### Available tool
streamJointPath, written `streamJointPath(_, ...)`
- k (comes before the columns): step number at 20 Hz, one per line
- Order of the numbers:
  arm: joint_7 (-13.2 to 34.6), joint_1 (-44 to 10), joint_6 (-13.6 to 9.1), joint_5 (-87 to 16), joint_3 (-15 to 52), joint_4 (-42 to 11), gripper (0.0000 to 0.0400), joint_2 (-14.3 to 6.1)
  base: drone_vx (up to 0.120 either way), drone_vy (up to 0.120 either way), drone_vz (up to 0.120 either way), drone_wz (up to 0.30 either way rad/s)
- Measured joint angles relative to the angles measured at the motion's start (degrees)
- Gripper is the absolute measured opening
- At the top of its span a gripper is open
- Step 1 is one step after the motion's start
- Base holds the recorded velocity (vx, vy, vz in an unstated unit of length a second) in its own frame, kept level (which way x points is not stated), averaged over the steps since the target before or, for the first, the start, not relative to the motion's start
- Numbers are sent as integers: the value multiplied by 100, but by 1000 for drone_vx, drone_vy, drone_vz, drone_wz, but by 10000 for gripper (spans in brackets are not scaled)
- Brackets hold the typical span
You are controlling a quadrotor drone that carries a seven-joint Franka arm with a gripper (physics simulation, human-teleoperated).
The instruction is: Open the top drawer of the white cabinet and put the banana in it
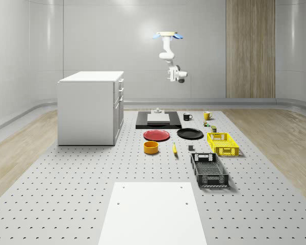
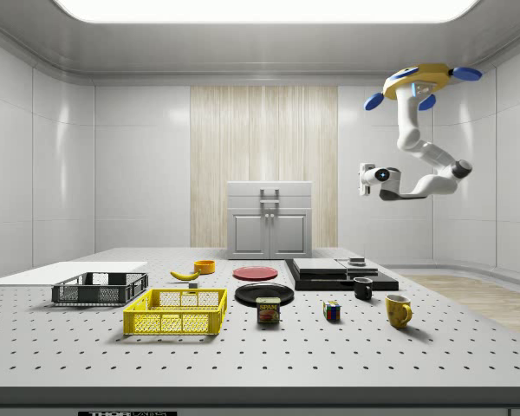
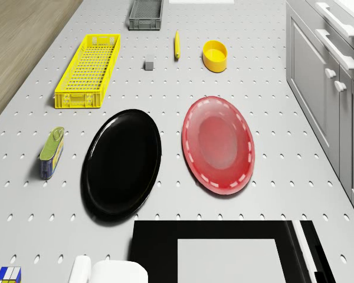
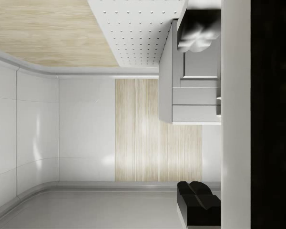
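Note:
The banana lies on the perforated table, between the orange bowl and a small grey block. The white cabinet stands at the whole-scene view's left, and its top drawer is shut. The drone hovers high over the far end of the table, above the black board. My gripper hangs in the air facing the cabinet, well away from it, open and holding nothing.
A red plate and a black plate lie below the drone. A yellow basket, a dark basket, two mugs, a can and a colour cube stand nearby. A white sheet lies at the near edge.

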Motion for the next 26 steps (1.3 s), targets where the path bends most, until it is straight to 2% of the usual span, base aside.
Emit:
streamJointPath(5, 75, 165, 137, -89, -79, -20, 400, -132, 120, -8, 0, 0)
streamJointPath(26, 380, 736, 638, -459, -321, -87, 400, -640, 120, -120, 0, 0)
